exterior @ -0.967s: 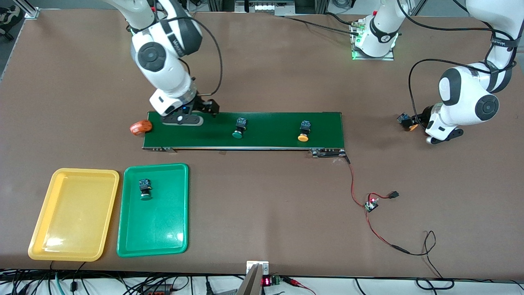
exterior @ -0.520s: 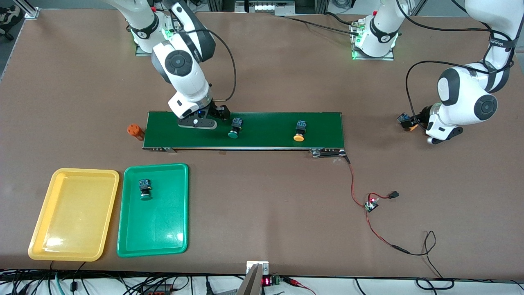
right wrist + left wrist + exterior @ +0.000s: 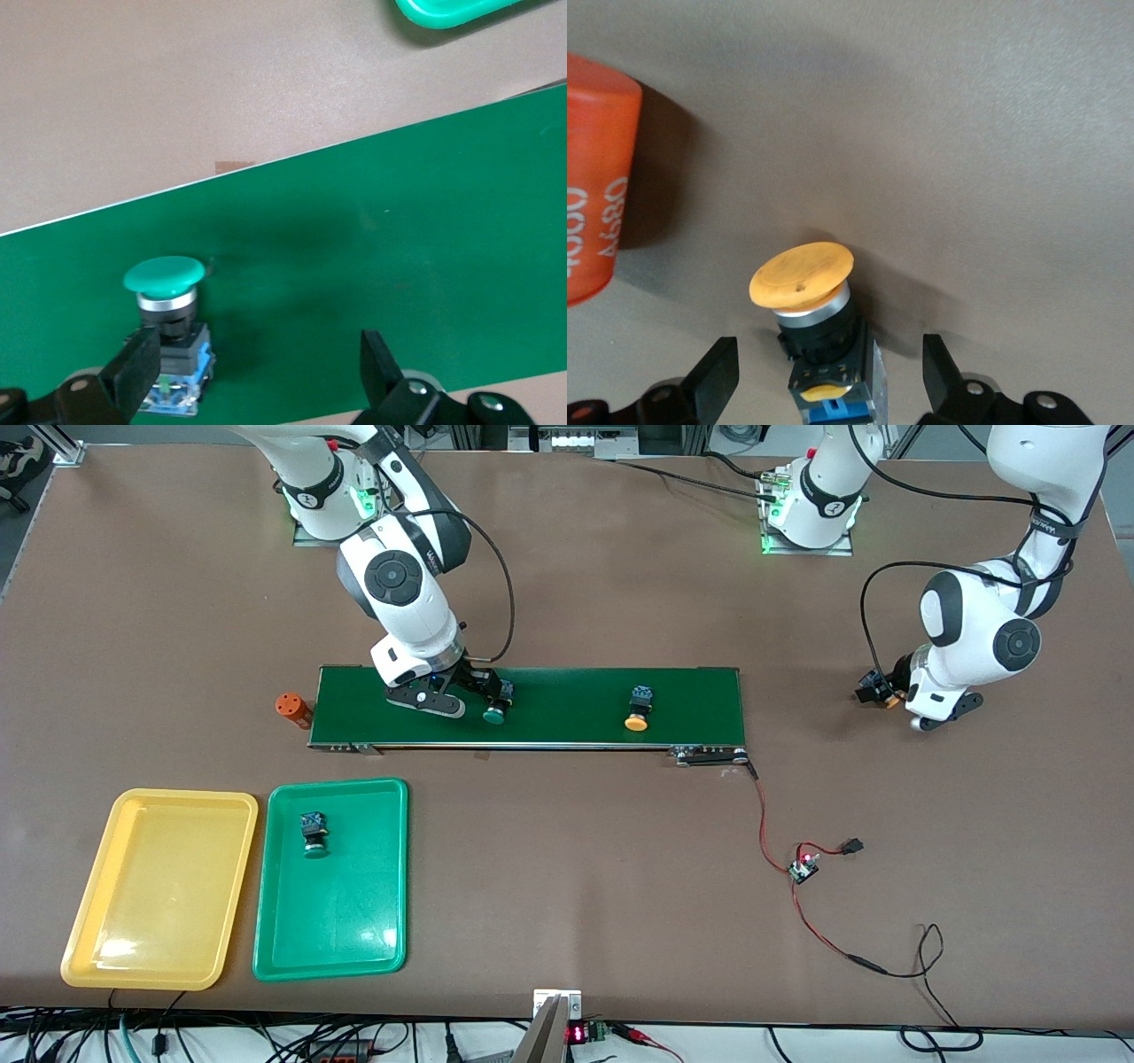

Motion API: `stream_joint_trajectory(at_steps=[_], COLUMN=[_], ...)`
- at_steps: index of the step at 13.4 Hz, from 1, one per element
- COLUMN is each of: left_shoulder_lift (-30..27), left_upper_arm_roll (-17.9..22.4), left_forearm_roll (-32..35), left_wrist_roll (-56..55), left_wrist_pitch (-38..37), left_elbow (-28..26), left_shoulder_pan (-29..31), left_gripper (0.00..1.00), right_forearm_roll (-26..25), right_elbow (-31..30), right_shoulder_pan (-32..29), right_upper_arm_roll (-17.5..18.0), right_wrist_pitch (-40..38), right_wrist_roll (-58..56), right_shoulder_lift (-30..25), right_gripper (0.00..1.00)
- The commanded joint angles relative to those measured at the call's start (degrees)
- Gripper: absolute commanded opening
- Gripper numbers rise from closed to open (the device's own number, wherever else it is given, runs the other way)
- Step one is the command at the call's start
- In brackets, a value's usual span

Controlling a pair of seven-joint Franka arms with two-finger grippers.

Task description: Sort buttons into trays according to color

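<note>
1. Nearest the front camera, toward the right arm's end of the worktop point(image 3: 567, 886), lie the two trays. The yellow tray point(image 3: 97, 957) holds nothing, so no orange-capped button is sorted yet.
2. The green tray point(image 3: 283, 957) beside it holds one green-capped button point(image 3: 313, 834). By my count that is one of four done.
3. Farther from the camera, on the conveyor belt point(image 3: 700, 708), stand two buttons. The second green button point(image 3: 498, 703) sits between the jaws of the right gripper point(image 3: 252, 376), which stand apart on either side of it, one finger touching or nearly touching its body; it looks about to be picked up for the green tray.
4. An orange-capped button point(image 3: 637, 708) stands on the belt nearer the left arm's end, untouched.
5. At the left arm's end, off the belt, the left gripper point(image 3: 828, 381) hangs low over the last orange button point(image 3: 815, 319). Its jaws are spread either side with clear gaps, nothing gripped. An orange cylinder point(image 3: 589, 177) stands near.
6. Another orange cylinder point(image 3: 291, 708) stands just off the belt's other end.
</note>
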Motion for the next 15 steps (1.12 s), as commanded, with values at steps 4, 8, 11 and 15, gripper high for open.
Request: stream_joint_trajectory(at_steps=[4,8,11,15], left_shoulder_lift=[-0.86,-4.64,-5.17,-5.0], left_upper_arm_roll=[0.46,-0.94,-4.97,-12.79], left_forearm_roll=[-0.96,-0.87,-0.52,-0.34], left_wrist_roll=[-0.48,0.39,4.69,12.97], left_wrist_pitch=[-1.07,-3.0,-4.59,-7.38], left_elbow=[0.27,1.76,5.71,12.73], left_shoulder_pan=[-0.63,-0.71,-0.8,-0.89], left_gripper=[0.31,0.29,0.29,0.29], right_forearm_roll=[-0.89,-1.68,-2.29,-3.0], right_elbow=[3.13,3.13,3.13,3.13], right_shoulder_pan=[1.06,1.95,1.77,1.68], right_upper_arm_roll=[0.01,-0.08,-0.34,-1.66], right_wrist_pitch=[0.05,2.76,3.39,2.95], right_wrist_roll=[2.41,2.14,1.27,-0.41], right_shoulder_lift=[2.15,5.49,5.85,5.67], right_gripper=[1.0,1.0,0.76,0.02])
